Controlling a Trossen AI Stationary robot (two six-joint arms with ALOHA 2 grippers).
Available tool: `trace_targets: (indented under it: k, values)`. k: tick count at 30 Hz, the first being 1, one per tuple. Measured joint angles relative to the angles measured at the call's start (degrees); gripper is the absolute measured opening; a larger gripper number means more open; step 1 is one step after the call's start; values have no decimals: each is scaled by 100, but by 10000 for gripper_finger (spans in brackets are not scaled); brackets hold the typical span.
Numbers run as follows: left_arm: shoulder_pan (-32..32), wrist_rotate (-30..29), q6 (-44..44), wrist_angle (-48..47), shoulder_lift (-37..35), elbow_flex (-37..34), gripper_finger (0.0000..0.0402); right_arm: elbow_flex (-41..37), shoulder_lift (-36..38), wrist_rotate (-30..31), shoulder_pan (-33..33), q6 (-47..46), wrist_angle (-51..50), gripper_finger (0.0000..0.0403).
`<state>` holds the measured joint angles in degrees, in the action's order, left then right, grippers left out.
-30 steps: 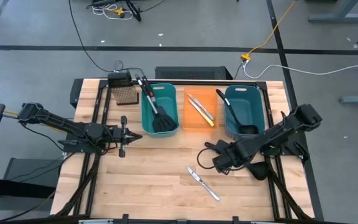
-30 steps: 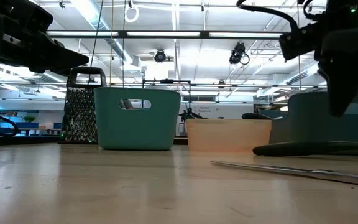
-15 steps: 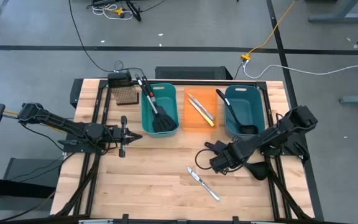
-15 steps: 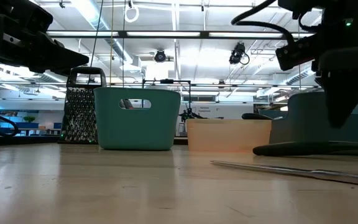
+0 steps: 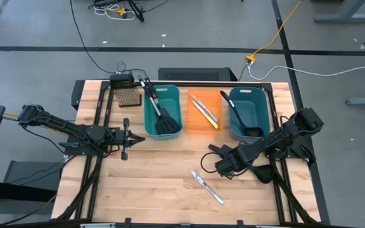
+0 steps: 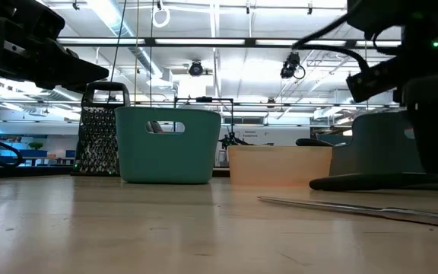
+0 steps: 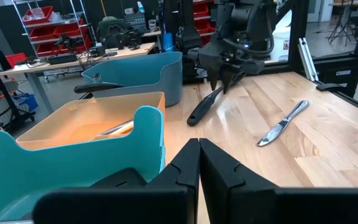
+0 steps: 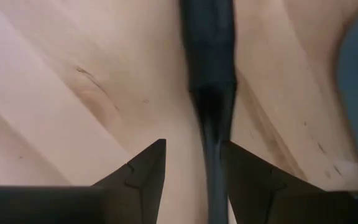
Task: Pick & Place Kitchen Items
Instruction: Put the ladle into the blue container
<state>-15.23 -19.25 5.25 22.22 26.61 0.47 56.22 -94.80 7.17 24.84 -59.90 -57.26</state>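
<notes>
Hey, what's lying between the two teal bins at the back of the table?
The orange bin sits between the left teal bin and the right teal bin, holding table knives. The high view shows it best; the low view confirms it.

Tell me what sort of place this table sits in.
Probably a robotics lab or workshop: bare grey floor with loose cables, shelving with red storage bins, and work desks beyond the light wooden table.

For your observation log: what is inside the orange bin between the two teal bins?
The orange bin holds a yellow-handled knife and a silver knife, lying diagonally side by side. The floor beneath them is bare.
</notes>
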Motion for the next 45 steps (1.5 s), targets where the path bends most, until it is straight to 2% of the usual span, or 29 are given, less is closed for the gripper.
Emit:
trace_targets:
  k: [7, 16, 19, 24, 30, 35, 40, 45]
  values:
    - [1, 0, 1, -2, 0, 0, 14, -336, 3, 40, 0, 22, 282, 160]
    - [-1, 2, 1, 2, 0, 0, 14, -726, 11, -282, 2, 196, 1082, 158]
    - [-1, 1, 1, 2, 0, 0, 14, -727, 11, -339, 0, 193, 1129, 140]
    - [-1, 2, 1, 4, 0, 2, 14, -726, 11, -444, -1, 214, 1176, 76]
    - [-1, 1, -1, 4, 0, 1, 14, -724, 11, -469, -2, 236, 1176, 74]
    - [0, 2, -1, 4, 0, 0, 14, -496, 7, -538, 5, 636, 1186, 74]
    - [1, 1, -1, 4, 0, 0, 14, -245, 335, -45, 0, 1093, 1137, 74]
    - [0, 2, -3, 4, 0, 0, 14, -227, 1213, 786, 2, 1554, 1128, 74]
